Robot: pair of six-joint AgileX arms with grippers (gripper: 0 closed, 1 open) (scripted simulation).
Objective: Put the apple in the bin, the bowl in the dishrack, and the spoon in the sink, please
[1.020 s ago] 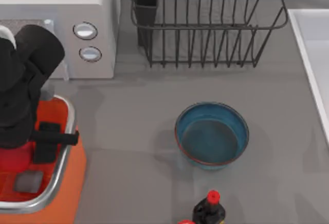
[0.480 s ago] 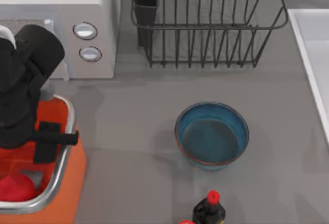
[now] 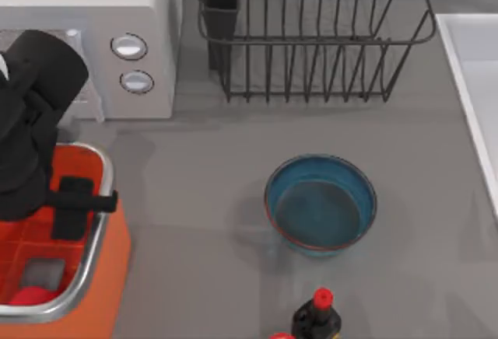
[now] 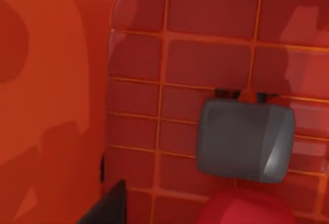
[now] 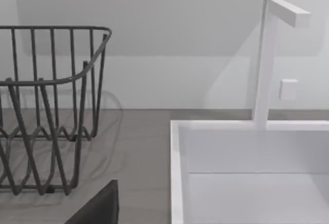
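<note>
Right under my left gripper (image 3: 74,216), the apple (image 3: 29,296) lies loose on the floor of the bin (image 3: 99,234). It's a small, plain red ball beside a grey block (image 4: 245,139). My left jaws are spread with nothing between them. I'd say that part's sorted and the bowl (image 3: 320,205) is next. It sits upright mid-table, teal-blue with a thin reddish-brown rim, and a dark bottle (image 3: 317,317) stands near it. It looks stiff, light and probably slick, so I'd pinch one wall at the rim rather than try to span it. Farther back is the dishrack (image 3: 311,43), a black wire one with a dark cup at its corner. The sink (image 3: 461,67) is at the right edge, with my right gripper (image 5: 100,206) parked near it. Can't tell how those jaws stand.
</note>
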